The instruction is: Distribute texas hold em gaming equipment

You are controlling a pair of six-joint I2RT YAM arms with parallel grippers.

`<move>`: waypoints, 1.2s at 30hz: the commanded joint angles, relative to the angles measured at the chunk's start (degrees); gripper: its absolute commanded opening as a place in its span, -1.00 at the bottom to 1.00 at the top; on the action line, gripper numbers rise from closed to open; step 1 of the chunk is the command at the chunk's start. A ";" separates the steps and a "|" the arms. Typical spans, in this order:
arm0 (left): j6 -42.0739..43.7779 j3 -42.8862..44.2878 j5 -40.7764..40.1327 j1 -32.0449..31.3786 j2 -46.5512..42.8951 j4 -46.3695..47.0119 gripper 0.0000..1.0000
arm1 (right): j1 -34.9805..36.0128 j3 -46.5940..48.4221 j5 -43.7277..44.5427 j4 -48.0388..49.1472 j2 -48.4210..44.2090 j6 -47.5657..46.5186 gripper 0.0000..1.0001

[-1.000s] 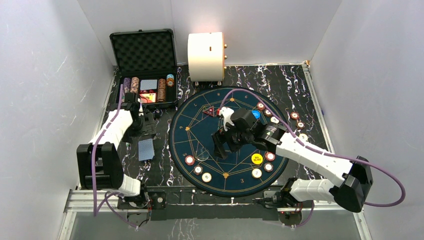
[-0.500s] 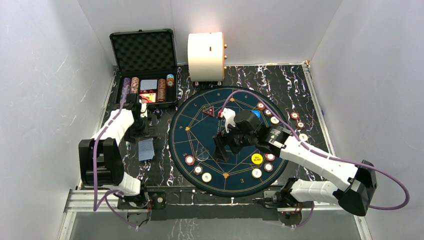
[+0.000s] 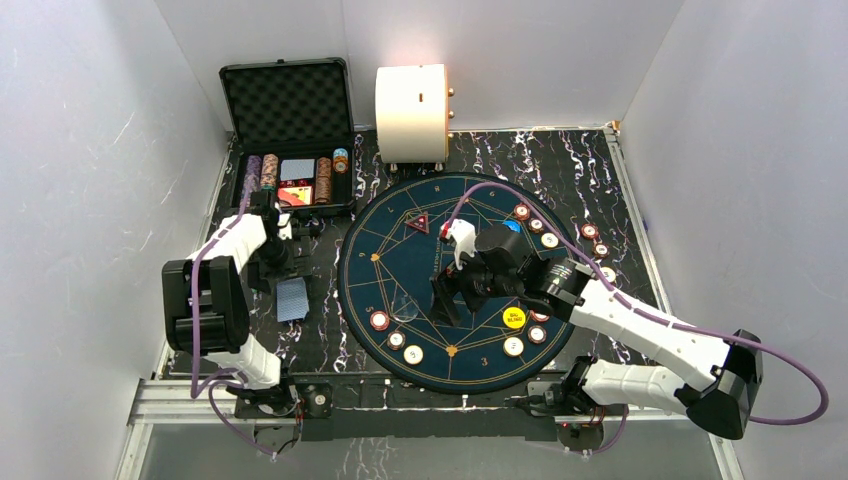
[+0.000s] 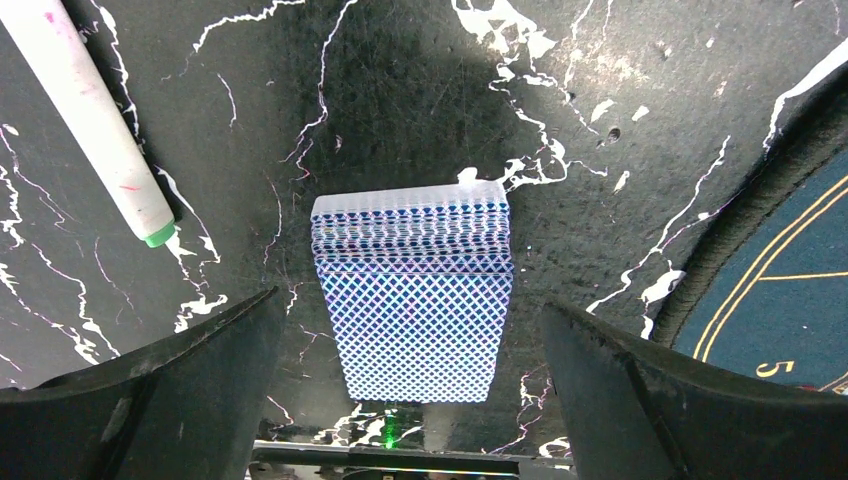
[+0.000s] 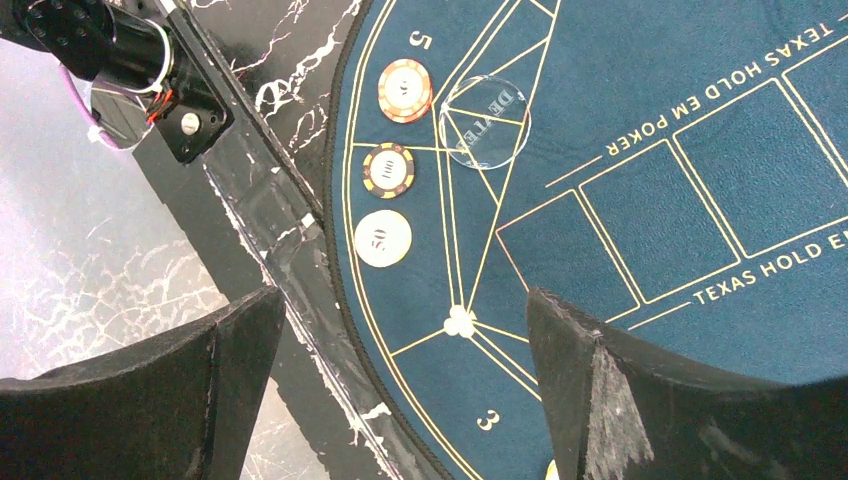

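A blue-backed deck of playing cards (image 4: 415, 300) lies on the black marbled table (image 4: 400, 90), left of the round blue felt mat (image 3: 450, 270). My left gripper (image 4: 408, 305) hovers over the deck, open, a finger on each side and touching nothing. Above the mat's near-left part hangs my right gripper (image 5: 405, 300), open and empty. Past it lie a red-and-white chip (image 5: 405, 90), a dark chip (image 5: 388, 170), a cream chip (image 5: 383, 238) and a clear dealer button (image 5: 483, 120). A yellow button (image 3: 513, 317), a red triangular marker (image 3: 417, 222) and more chips (image 3: 537, 226) sit on the mat.
The open black case (image 3: 290, 120) at the back left holds chip stacks and cards. Behind the mat stands a big cream cylinder (image 3: 412, 100). A white pen (image 4: 90, 120) lies on the table beyond the deck. White walls close in on three sides.
The right arm has drawn back a little, carrying its gripper slightly toward the mat's near edge. The left arm has shifted a little near the deck. Both grippers stay open.
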 commanded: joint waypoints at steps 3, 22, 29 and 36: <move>0.12 0.38 1.21 0.44 0.25 -1.42 0.97 | 0.76 0.11 1.13 2.77 -1.44 -1.12 0.97; -0.77 0.00 0.54 0.44 5.58 -1.01 0.92 | 0.99 0.12 1.66 2.77 -0.75 -1.36 0.97; -0.81 -0.17 0.35 0.49 5.76 -0.76 0.76 | 1.04 0.33 1.94 2.70 -0.57 -1.32 0.97; -1.15 -0.10 1.60 0.38 6.56 -0.68 0.79 | 0.96 0.56 2.51 2.48 -0.81 -1.33 0.97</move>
